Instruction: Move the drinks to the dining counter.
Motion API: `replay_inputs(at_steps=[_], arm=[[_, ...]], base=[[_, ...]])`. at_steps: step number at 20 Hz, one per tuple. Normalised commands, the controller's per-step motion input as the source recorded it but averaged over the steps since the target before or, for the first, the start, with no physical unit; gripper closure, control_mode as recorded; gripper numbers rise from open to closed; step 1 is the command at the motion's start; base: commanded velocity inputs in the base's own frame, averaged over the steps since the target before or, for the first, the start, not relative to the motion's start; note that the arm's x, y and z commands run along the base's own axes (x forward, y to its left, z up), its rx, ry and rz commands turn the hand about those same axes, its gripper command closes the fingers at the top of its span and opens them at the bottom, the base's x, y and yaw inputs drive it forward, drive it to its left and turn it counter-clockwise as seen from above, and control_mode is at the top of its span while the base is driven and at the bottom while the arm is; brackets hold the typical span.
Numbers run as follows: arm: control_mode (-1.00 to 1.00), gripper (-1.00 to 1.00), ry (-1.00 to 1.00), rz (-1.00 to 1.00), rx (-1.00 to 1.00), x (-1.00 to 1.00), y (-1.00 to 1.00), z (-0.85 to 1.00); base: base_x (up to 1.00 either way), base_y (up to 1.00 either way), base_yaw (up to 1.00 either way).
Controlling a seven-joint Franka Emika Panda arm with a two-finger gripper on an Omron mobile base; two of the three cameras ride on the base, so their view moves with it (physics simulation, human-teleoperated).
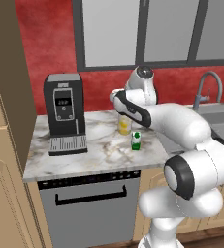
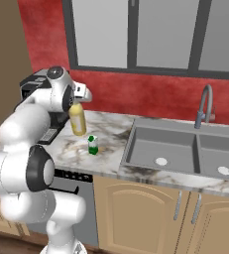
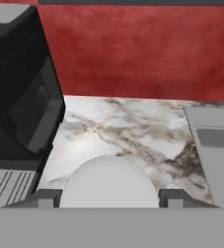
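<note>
1. Gripping the yellow bottle (image 2: 78,120) at its white cap (image 3: 108,181), the claw (image 3: 108,197) has one dark fingertip (image 3: 44,198) on each side of the cap, so it is clenched on the bottle.
2. The bottle hangs upright under the hand; whether its base touches the marble worktop (image 1: 99,147) I cannot tell.
3. The green-and-white carton (image 1: 136,140) stands upright on the worktop just beside the bottle, nearer the front edge.
4. The black coffee machine (image 1: 64,112) sits on the same worktop, well apart from the carton, against the red wall (image 2: 145,94).
5. A grey double sink (image 2: 185,154) with a curved tap (image 2: 205,106) lies on the other side of the drinks.
6. A dishwasher (image 1: 91,210) sits under the worktop.
</note>
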Motion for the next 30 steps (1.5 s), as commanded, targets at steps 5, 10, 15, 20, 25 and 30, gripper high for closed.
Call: replay_inputs(at_steps=[5,10,15,20,25,30], arm=[[-1.00,1.00,0.03,0.00,0.00,-0.45,0.00,0.26],[-1.00,1.00,0.05,0.00,0.00,-0.57,0.00,0.02],[-1.00,1.00,0.01,0.00,0.00,-0.37,0.00,0.00],[-1.00,1.00,0.00,0.00,0.00,-0.29,0.00,0.03],[-1.00,1.00,0.00,0.00,0.00,-0.35,0.00,0.10],[-1.00,1.00,0.00,0.00,0.00,-0.41,-0.01,0.17]], base=[[0.00,0.00,0.00],[0.00,0.00,0.00],[0.00,0.00,0.00],[0.00,0.00,0.00],[0.00,0.00,0.00],[0.00,0.00,0.00]])
